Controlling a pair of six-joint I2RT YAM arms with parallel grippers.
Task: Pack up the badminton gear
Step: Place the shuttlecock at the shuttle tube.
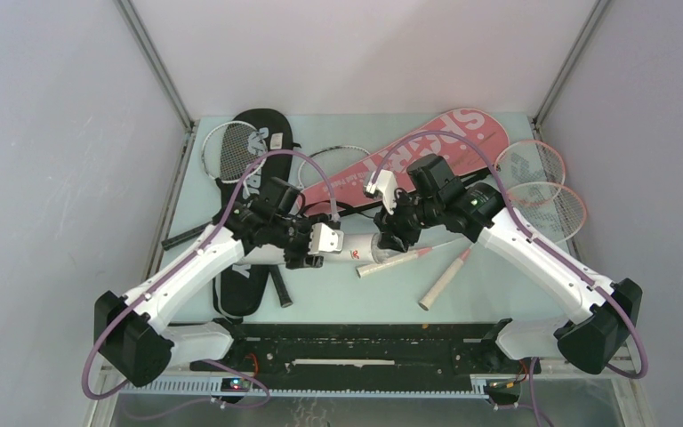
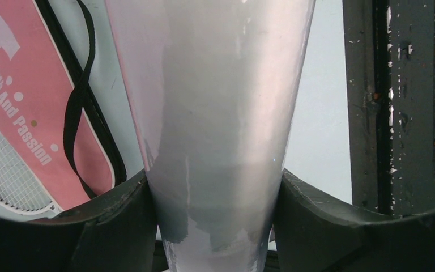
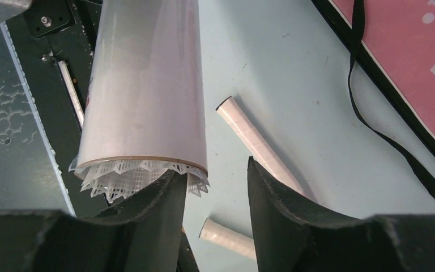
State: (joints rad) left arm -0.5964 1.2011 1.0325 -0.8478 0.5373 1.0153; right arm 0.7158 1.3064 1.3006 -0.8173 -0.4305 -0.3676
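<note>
Long white tube (image 3: 144, 85): held roughly level between the two grippers. Its body is pinched by the left gripper (image 2: 214, 180), whose jaws are pressed against both flanks, and its open mouth is presented just ahead of the right gripper (image 3: 214, 173).
Tube surface: glossy, translucent white, with a thin brown rim at the mouth and scuffed patches where the left gripper holds it.
Shuttlecock (image 3: 119, 177): seated in the tube mouth with only the white feather skirt projecting. It is seen just beyond one jaw of the right gripper and is not clasped.
Right gripper: the jaws are spread, with nothing between them.
Done so far: one shuttlecock is judged to be loaded. How many lie deeper in the tube cannot be told, and no cap is seen.
Racket handles (image 3: 257, 150): two white-wrapped grips are seen on the table (image 1: 489, 294), below and ahead of the right gripper's open jaws.
Pink-framed rackets (image 1: 538, 169): laid uncovered, outboard of the right gripper.
White-framed racket (image 1: 227, 151): its head is shown beside the black racket cover (image 1: 262, 142), beyond the left gripper.
Pink racket cover (image 1: 427, 147): laid flat beyond both grippers, its black strap (image 3: 362, 85) trailed loose.
Left to do: the rackets are judged not yet sleeved and the covers not yet closed.
</note>
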